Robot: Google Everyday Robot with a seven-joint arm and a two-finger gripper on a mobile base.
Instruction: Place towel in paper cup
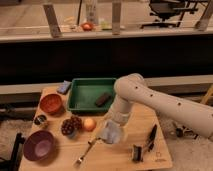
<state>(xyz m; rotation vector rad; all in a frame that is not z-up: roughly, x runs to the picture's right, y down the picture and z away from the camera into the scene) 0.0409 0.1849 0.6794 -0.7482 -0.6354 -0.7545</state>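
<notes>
On the wooden table [142, 125], just beyond a purple bowl [39, 145] and a fork [84, 154] at the near edge, the gripper [111, 133] hangs low over a pale shape that may be the paper cup [116, 138], seemingly lined up for a drop. Whether it is clasping anything cannot be told. A bluish cloth [64, 87], probably the towel, lies at the far left beside the green tray [85, 95]; no writing is legible anywhere.

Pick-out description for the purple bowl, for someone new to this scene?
Start at the wooden table with the green tray at its back; the robot's hand hangs low over the front middle. Go to the table's front left corner: the purple bowl sits there. It is the only purple thing; the other bowl, behind it, is orange.
</notes>
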